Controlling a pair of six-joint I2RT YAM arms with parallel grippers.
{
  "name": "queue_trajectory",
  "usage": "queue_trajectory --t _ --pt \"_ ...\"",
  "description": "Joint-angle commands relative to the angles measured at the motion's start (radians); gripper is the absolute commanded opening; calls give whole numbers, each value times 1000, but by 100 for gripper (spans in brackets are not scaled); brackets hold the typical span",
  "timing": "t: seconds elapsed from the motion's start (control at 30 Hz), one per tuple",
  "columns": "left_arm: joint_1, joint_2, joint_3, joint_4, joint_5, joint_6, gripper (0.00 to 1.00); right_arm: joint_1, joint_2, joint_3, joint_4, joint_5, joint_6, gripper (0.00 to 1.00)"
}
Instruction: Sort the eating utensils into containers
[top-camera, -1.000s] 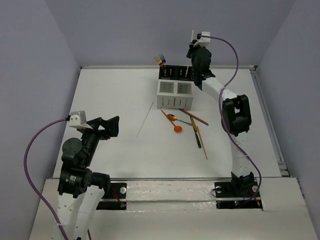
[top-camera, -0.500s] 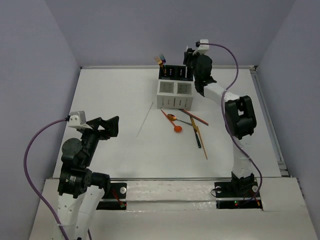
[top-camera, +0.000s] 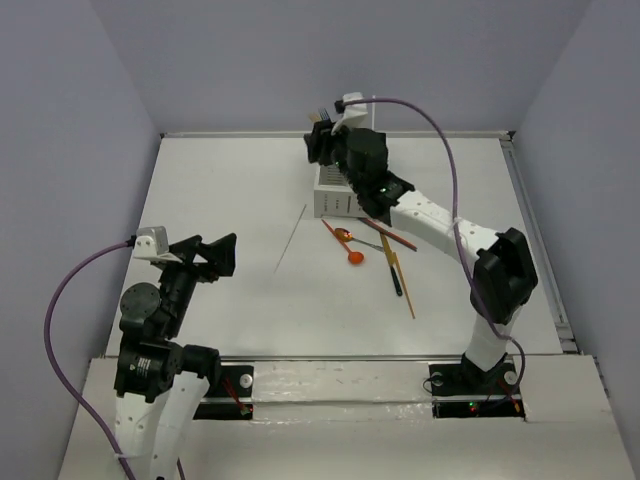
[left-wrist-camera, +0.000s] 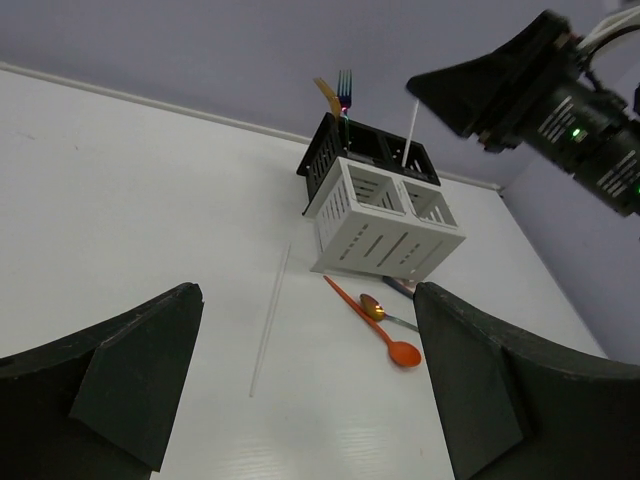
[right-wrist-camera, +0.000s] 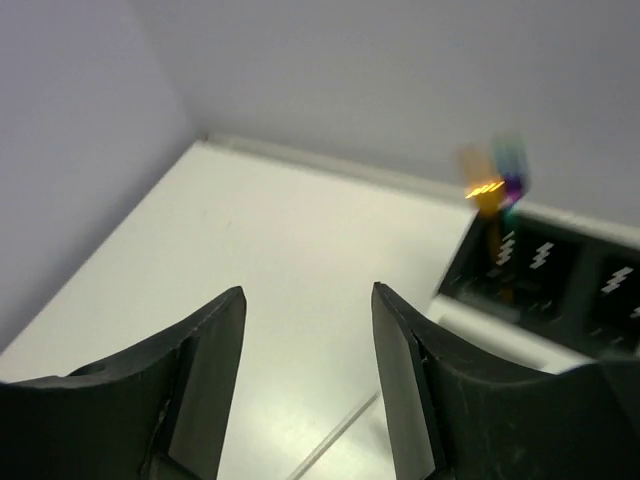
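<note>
Your right gripper (right-wrist-camera: 306, 300) hangs open and empty over the caddy (top-camera: 330, 203). The white stick (top-camera: 291, 238) lies flat just left of the caddy, its long axis slanting from there toward your left gripper (top-camera: 215, 250), also open and empty.

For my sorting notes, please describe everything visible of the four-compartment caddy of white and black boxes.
The four-compartment caddy looks plastic: two white slotted boxes in front, joined to two black perforated boxes behind. It stands upright on the white table. One black box holds gold and iridescent forks, the other a white stick.
</note>
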Motion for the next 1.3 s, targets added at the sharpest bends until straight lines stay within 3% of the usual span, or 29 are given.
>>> queue_trajectory --t 0.0,0.2,0.43,0.9,1.03,1.13,1.27 --pt "-6 -17 9 51 18 14 99 154 48 -54 -215 112 96 60" --pt "-27 -33 7 50 18 12 99 274 171 -25 -310 251 214 64" --pt "-59 -51 12 40 -2 11 99 274 341 49 -433 289 331 64" --pt "-89 -68 13 37 -14 10 99 274 570 247 -491 275 364 59" --pt "-98 -65 13 36 -12 10 99 274 590 242 -505 283 371 49" --pt "-98 -66 13 37 -12 10 99 274 580 202 -503 291 361 23" --pt "-98 -66 13 37 -11 10 99 274 516 98 -493 274 335 7"
